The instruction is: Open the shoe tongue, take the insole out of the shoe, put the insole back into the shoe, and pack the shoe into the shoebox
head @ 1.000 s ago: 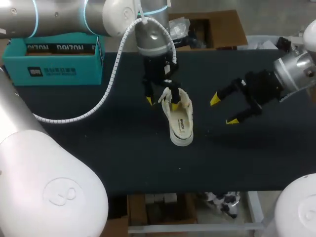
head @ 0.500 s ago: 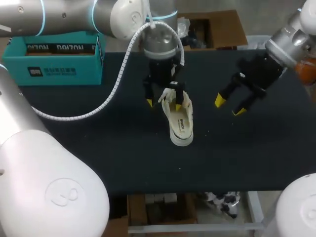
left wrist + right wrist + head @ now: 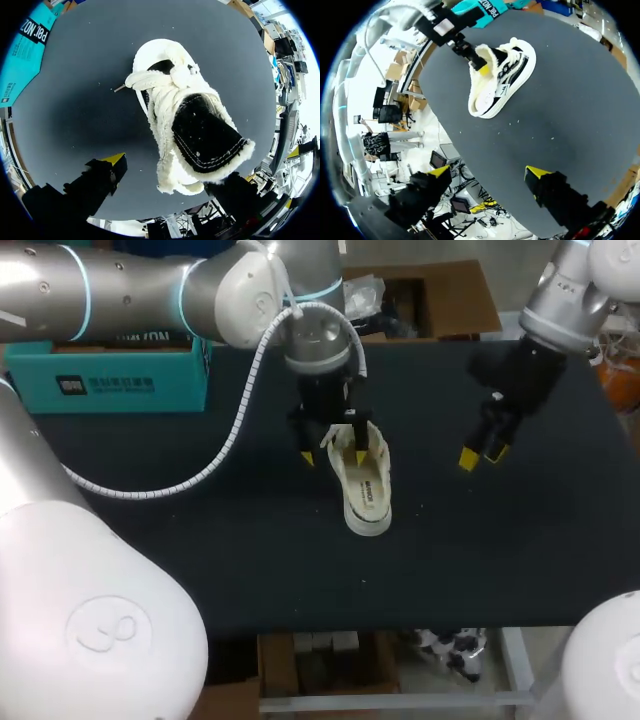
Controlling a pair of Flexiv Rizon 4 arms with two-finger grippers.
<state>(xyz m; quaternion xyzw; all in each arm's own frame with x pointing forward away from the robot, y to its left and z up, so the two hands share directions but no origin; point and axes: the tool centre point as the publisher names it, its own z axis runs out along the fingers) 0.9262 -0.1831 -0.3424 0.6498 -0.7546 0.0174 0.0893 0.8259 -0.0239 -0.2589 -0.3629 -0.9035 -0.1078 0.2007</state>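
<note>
Right gripper (image 3: 480,455) has swung back toward the desk's (image 3: 200,560) far edge, spread and empty. The left gripper (image 3: 334,457) is nearer, spread astride one side of the shoe's (image 3: 366,490) opening — heel toward the near edge.

Dark matte worktop (image 3: 200,560) fills the shot.
A few tiny pale specks (image 3: 551,138) dot its surface, toward the right side.

The white fleecy shoe (image 3: 185,100) hides one yellow fingertip of the left gripper (image 3: 170,172) straddling it; far ahead of that gripper, the teal cardboard shoebox (image 3: 22,57) is cut off by the black rim.
</note>
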